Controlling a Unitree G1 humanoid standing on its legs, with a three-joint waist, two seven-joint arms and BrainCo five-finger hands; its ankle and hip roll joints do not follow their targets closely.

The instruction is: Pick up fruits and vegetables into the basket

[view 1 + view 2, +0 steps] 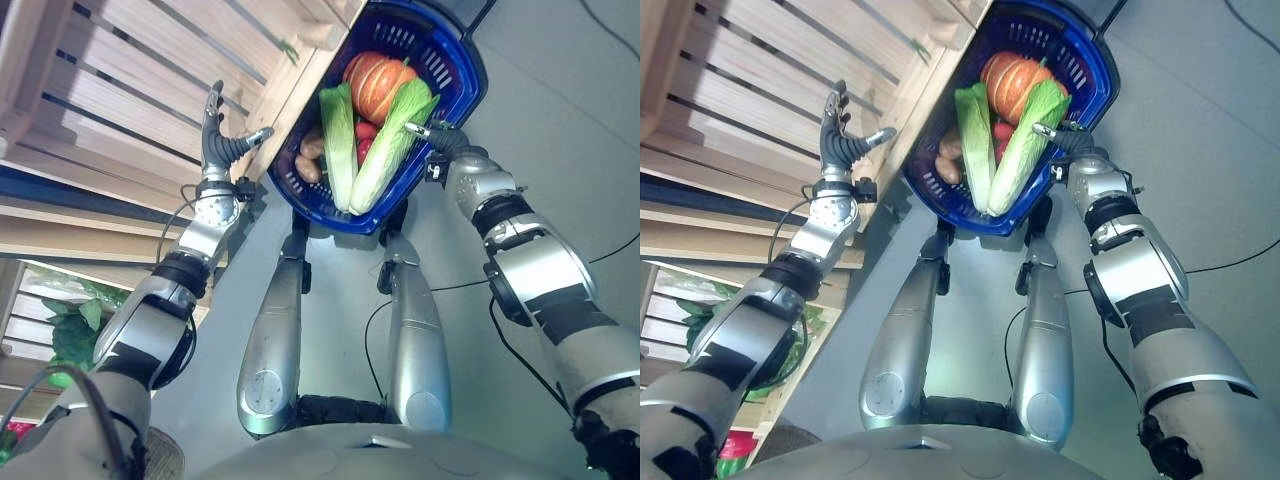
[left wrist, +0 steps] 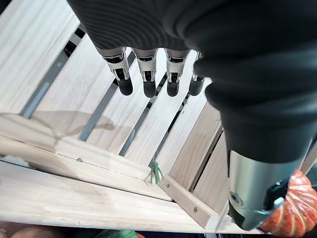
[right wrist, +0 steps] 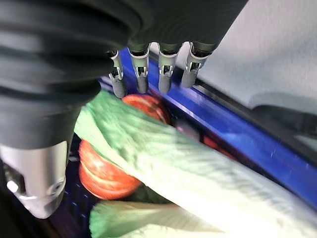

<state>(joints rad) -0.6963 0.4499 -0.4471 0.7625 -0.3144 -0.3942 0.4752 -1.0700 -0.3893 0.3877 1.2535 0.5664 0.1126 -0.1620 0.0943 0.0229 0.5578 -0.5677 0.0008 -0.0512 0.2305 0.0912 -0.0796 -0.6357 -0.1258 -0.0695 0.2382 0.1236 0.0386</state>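
The blue basket (image 1: pixel 455 75) sits on the grey floor (image 1: pixel 560 130) directly ahead of the robot, its near rim just beside the corner of a slatted wooden crate (image 1: pixel 150 90). Inside it, an orange pumpkin (image 1: pixel 380 85) lies at the far end; two pale green cabbages (image 1: pixel 385 150) lie lengthwise side by side across the middle, covering most of the load; a red vegetable (image 1: pixel 365 135) shows between them, and brown potatoes (image 1: pixel 310 155) lie against the wall nearest the crate. The right hand (image 1: pixel 435 135) is at the basket's right rim, above the right-side cabbage; in the right wrist view its fingers (image 3: pixel 141 74) are straight and released, holding nothing, with the cabbage leaf (image 3: pixel 198 173) and pumpkin (image 3: pixel 106 173) below them and the blue rim (image 3: pixel 247 134) alongside. The left hand (image 1: pixel 220 145) is raised over the wooden crate, well apart from the basket; in the left wrist view its fingers (image 2: pixel 148 79) are extended and released above the bare slats (image 2: pixel 59 74), grasping nothing. A small green stem (image 2: pixel 156 173) rests at a slat joint near the crate's corner. Green leafy produce (image 1: pixel 75 335) lies on a lower shelf at the robot's left. The crate's edge stands between the left hand and the basket.
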